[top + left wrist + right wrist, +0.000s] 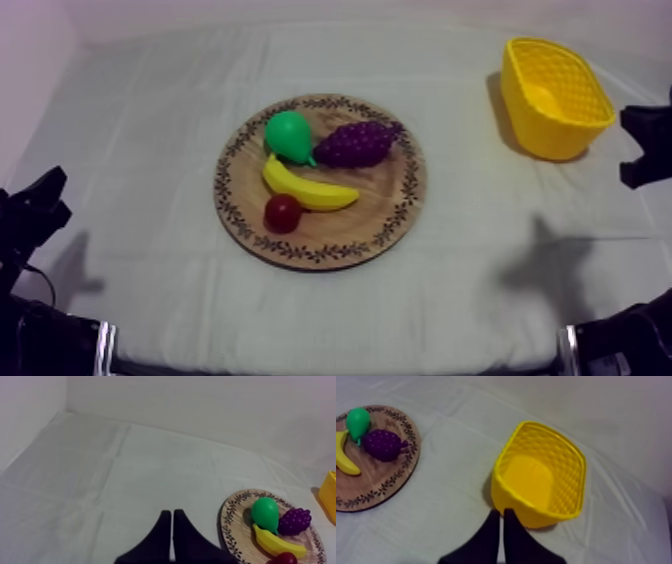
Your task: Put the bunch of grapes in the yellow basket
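Centrally, grapes on board, bare cloth toward basket, left fingers, right fingers closed

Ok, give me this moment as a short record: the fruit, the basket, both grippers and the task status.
board: middle of the table, carries four toy fruits
grapes: on the board, beside the pear, on the basket's side
other fruit: banana and small red fruit, both on the board
basket: on the cloth at the robot's right side, no fruit in it
left gripper: shut on nothing, over the cloth beside the board
right gripper: shut on nothing, close to the basket
task status: grapes not yet picked up
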Controlling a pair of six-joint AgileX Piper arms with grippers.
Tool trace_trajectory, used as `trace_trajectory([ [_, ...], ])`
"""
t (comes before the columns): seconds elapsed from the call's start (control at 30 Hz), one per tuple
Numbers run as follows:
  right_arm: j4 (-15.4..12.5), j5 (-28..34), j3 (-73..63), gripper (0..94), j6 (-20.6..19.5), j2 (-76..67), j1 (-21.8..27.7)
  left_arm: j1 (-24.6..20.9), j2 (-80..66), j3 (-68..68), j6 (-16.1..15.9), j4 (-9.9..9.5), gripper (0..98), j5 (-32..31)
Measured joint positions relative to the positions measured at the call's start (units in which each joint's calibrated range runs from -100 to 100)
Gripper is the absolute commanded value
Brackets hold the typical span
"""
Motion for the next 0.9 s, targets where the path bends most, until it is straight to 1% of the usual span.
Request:
trace_trajectory([
  [0.33,1.4,3.9,-10.2,0.5,-1.6,8.8,-4.6,0.0,0.0,0.0,0.0,0.0,0.1,0.0],
  [0.53,2.8,6.6,-15.8,0.5,-2.6,14.4,-7.5,0.0,0.0,0.0,0.0,0.0,0.1,0.0],
  [0.9,2.4,11.6,-27.6,0.5,-3.1,25.9,-11.9,0.0,0.0,0.0,0.0,0.0,0.1,0.0],
])
